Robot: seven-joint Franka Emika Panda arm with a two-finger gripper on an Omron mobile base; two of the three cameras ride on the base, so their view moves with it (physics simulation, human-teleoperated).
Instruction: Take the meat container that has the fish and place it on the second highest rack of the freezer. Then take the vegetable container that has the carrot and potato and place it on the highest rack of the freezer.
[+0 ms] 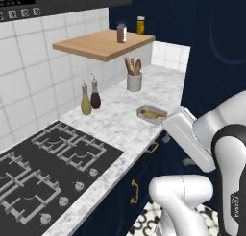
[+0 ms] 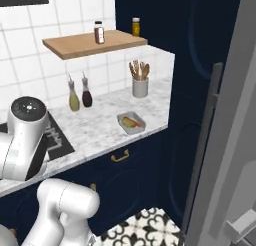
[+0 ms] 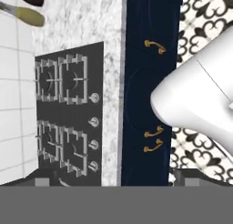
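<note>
Left base view | vegetable container (image 1: 152, 114): shallow grey tray on marble counter (image 1: 115, 120) | hand released

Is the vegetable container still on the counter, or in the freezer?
On the counter: the vegetable container rests near the marble edge, carrot and potato inside.

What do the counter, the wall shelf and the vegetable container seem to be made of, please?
Counter: probably polished marble or stone, white with grey speckled veining. Wall shelf: likely wood, matte tan with faint grain and a thick plain edge. Vegetable container: perhaps metal or grey plastic, smooth with a pale raised rim; the rendering leaves it open.
</note>
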